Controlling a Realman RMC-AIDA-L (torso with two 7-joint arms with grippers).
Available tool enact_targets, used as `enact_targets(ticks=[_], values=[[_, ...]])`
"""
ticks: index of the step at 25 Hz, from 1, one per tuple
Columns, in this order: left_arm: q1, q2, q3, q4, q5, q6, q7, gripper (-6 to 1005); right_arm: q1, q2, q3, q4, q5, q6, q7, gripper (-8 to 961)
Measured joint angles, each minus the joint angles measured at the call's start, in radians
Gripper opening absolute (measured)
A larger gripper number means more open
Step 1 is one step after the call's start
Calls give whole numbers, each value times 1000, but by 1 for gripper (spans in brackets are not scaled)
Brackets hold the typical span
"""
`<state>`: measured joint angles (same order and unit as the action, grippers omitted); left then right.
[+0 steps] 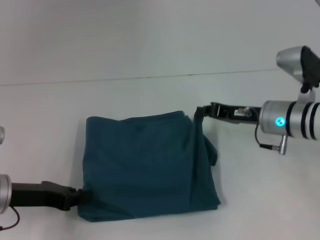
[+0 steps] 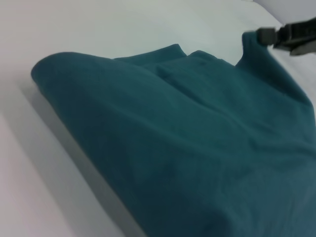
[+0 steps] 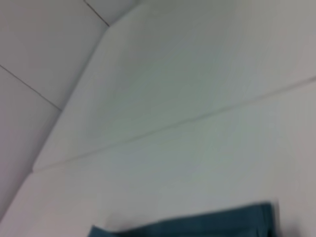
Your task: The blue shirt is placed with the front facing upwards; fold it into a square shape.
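Observation:
The blue shirt [image 1: 145,165] lies folded into a rough square on the white table, plain side up; its lettering and neck label are hidden. My left gripper [image 1: 79,196] is at the shirt's near left corner, shut on the cloth edge. My right gripper [image 1: 200,111] is at the far right corner, shut on a pinch of cloth held slightly above the table. The left wrist view shows the shirt [image 2: 187,138] close up, with the right gripper [image 2: 261,35] pulling the cloth into a peak. The right wrist view shows only a strip of the shirt [image 3: 207,224].
The white table [image 1: 150,95] stretches around the shirt, and its far edge meets a pale wall [image 1: 150,35]. A loose sleeve fold bulges at the shirt's right side [image 1: 210,150].

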<state>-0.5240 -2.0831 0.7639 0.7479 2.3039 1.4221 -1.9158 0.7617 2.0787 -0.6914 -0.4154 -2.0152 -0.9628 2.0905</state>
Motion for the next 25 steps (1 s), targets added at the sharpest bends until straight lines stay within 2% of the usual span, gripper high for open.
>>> enact_targets(ticks=[7, 14, 25], values=[[3, 0, -1, -3, 0, -2, -4, 45, -7, -11, 3, -71, 3, -61, 29, 14], [2, 0, -3, -4, 0, -3, -4, 44, -20, -27, -5, -47, -5, -36, 32, 41], [-3, 0, -3, -4, 0, 4, -5, 45, -25, -6, -52, 1, -10, 71, 11, 82]])
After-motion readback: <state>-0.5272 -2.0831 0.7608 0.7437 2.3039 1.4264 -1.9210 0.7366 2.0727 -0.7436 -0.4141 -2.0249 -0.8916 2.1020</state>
